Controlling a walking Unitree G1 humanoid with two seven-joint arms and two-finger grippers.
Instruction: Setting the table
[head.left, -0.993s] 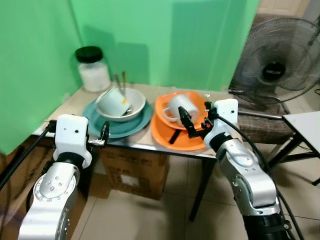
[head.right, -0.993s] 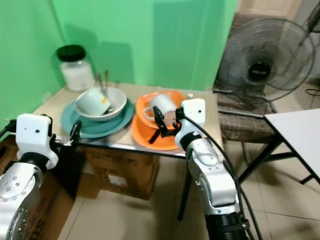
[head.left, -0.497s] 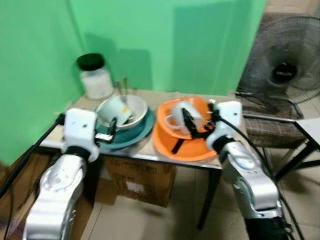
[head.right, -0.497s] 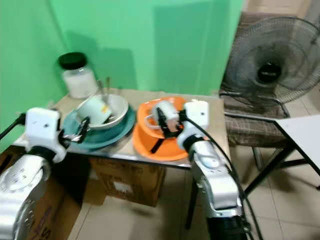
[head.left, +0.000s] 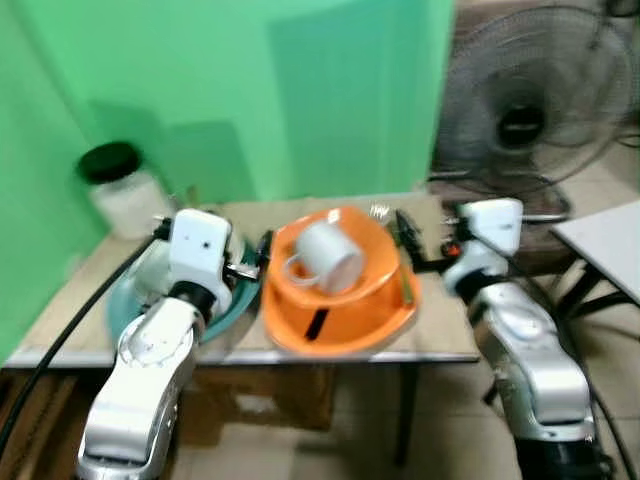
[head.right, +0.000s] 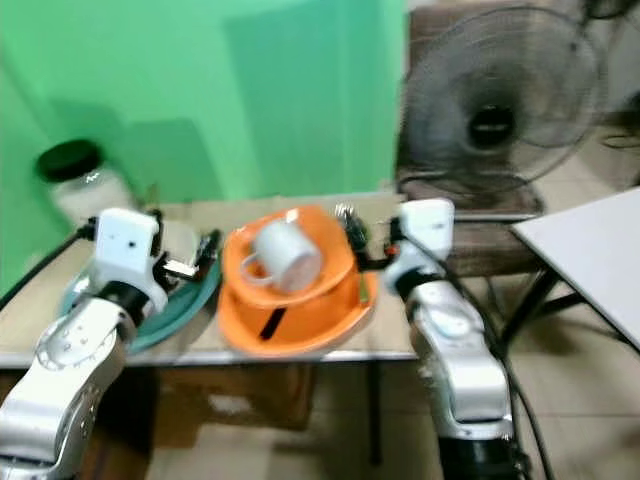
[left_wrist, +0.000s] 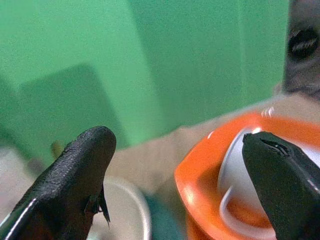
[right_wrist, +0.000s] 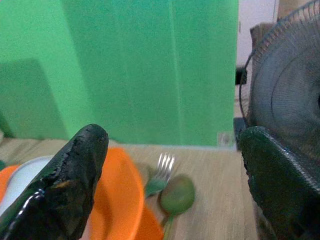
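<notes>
1. Left eye view: one wooden table stands against a green wall. On it sit two orange dishes stacked together, an orange bowl on an orange plate, with one white mug lying on its side in the bowl. Just beside them on the robot's left is one teal plate, partly hidden by the left arm. One glass jar with a black lid stands at the table's far left corner. One black fan stands behind the table on the right. The left gripper is at the orange bowl's left rim; the right gripper is at its right rim.

2. Right eye view: the same scene, blurred. One white tabletop edges in at the right.

3. Left wrist view: the left gripper's two black fingers are spread wide apart and hold nothing. Between them lie the orange bowl and white mug, with one pale bowl's rim nearer the other finger.

4. Right wrist view: the right gripper's two fingers are likewise wide apart and hold nothing. Between them on the table lie one fork and one green spoon, just beside the orange bowl.
</notes>
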